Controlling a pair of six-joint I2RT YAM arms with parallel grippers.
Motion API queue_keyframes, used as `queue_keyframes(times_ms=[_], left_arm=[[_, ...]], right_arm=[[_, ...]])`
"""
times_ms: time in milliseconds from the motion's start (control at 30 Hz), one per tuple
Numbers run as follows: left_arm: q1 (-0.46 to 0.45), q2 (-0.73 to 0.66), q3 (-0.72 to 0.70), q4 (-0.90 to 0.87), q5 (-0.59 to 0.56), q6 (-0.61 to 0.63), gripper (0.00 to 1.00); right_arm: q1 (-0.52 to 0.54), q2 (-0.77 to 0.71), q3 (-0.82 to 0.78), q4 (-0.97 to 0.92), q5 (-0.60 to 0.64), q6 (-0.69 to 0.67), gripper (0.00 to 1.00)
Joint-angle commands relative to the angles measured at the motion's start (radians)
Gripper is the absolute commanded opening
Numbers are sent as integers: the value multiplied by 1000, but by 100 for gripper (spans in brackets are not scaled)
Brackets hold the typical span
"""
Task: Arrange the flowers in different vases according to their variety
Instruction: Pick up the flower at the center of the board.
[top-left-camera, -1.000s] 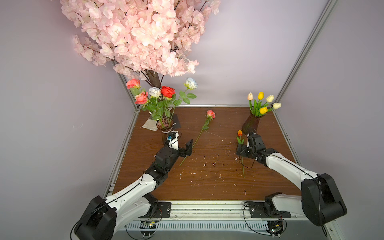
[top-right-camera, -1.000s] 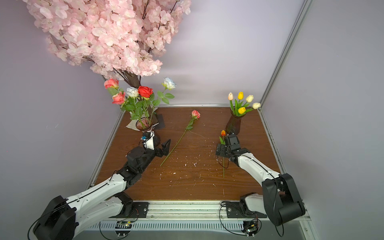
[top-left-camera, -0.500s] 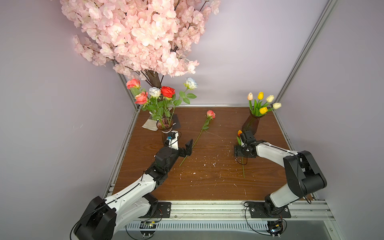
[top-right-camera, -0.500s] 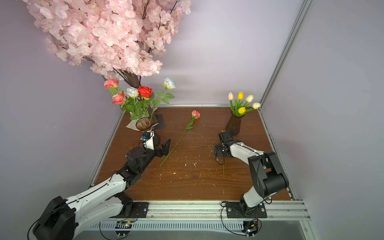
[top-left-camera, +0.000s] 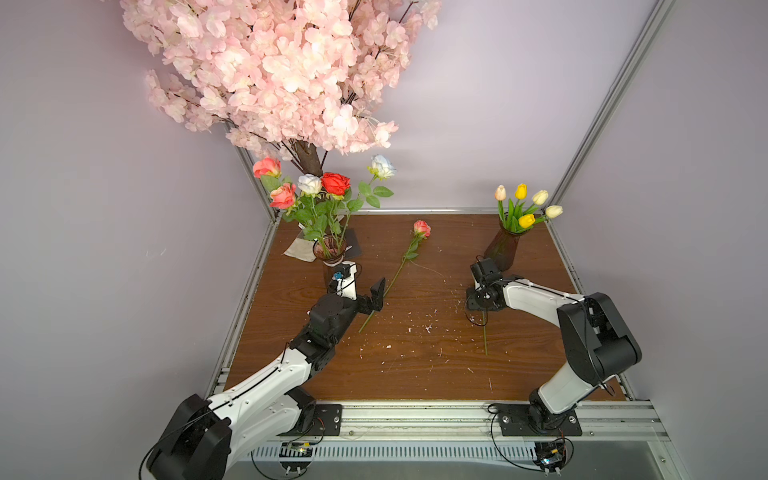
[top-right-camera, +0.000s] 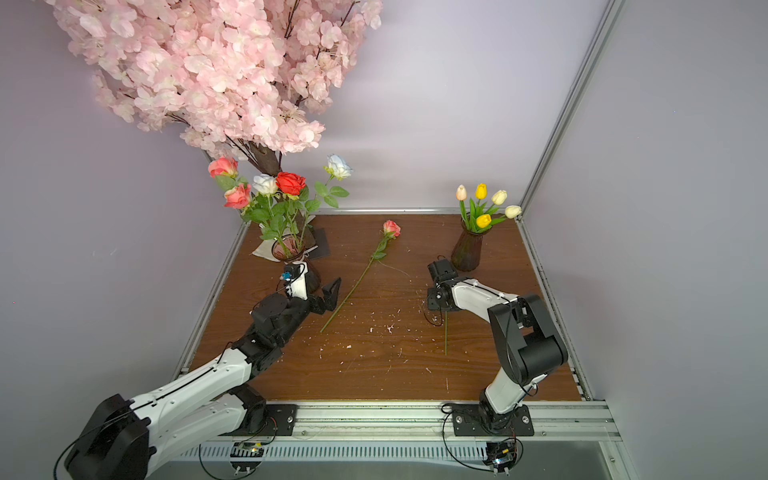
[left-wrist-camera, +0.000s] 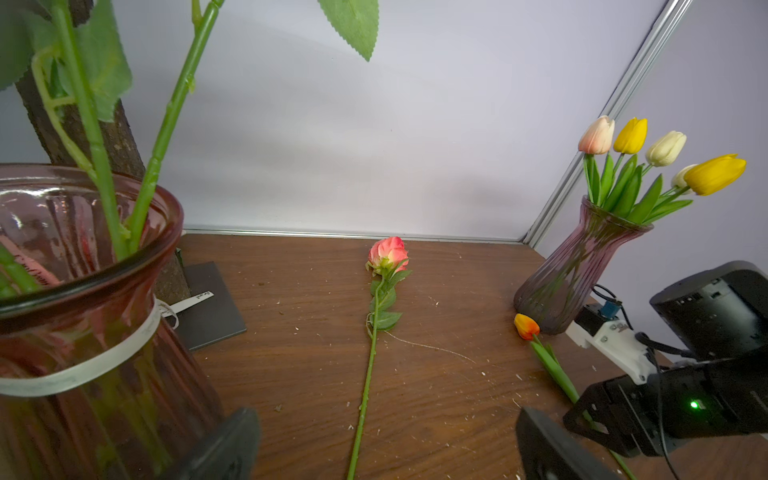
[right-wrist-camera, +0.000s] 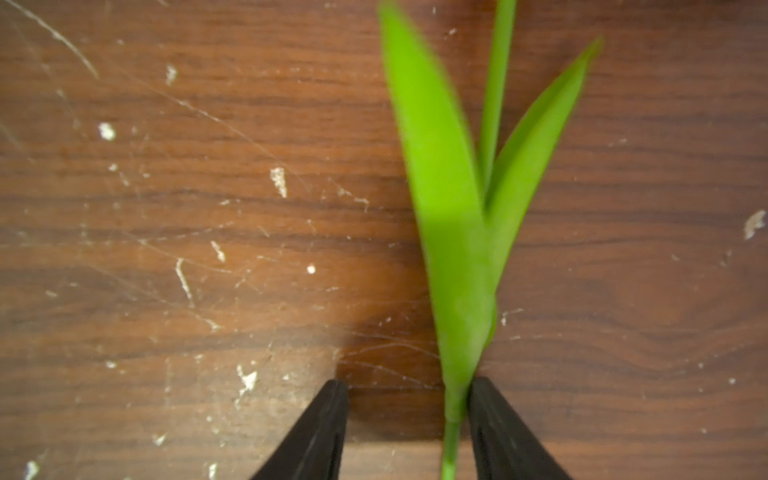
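- The orange tulip (left-wrist-camera: 550, 363) lies flat on the wooden table (top-left-camera: 415, 374). Its bloom is just beside the foot of the tulip vase (top-left-camera: 503, 249) at the back right, and its stem runs toward the front edge.
- The right gripper (right-wrist-camera: 407, 384) is down over that stem, just below the leaves. Its jaws are parted, with one finger touching the stem and the other apart from it, so nothing is pinched yet.
- The tulip vase holds five upright tulips (top-left-camera: 524, 203): two yellow, two cream and one pale pink.
- Mid-table, a loose coral rose (top-left-camera: 401, 266) lies flat, bloom toward the back wall and stem slanting toward the left arm.
- The left gripper (left-wrist-camera: 380, 432) is spread wide and empty, just beside the rose vase (top-left-camera: 330, 249). In its wrist view the rose stem runs into the gap between the fingers.
- The rose vase, back left, has a pale band (left-wrist-camera: 83, 370) round its neck. It carries five roses (top-left-camera: 320, 187): two coral, two white and one red.
- Behind it rises the pink blossom tree (top-left-camera: 282, 70).
- White flecks (top-left-camera: 426, 328) dot the tabletop.
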Motion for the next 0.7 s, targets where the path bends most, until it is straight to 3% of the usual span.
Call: queue_keyframes(times_ms=[0, 233, 533, 667], left_arm=[[-9, -12, -2, 16, 6, 11, 100], [-8, -18, -4, 20, 7, 11, 100], [-8, -26, -9, 21, 8, 12, 100], [-9, -31, -10, 21, 6, 14, 100]], right_arm=[[1, 28, -31, -54, -5, 11, 52], [1, -49, -62, -106, -12, 17, 50], [0, -22, -81, -110, -68, 6, 35], [0, 5, -78, -100, -93, -2, 21]])
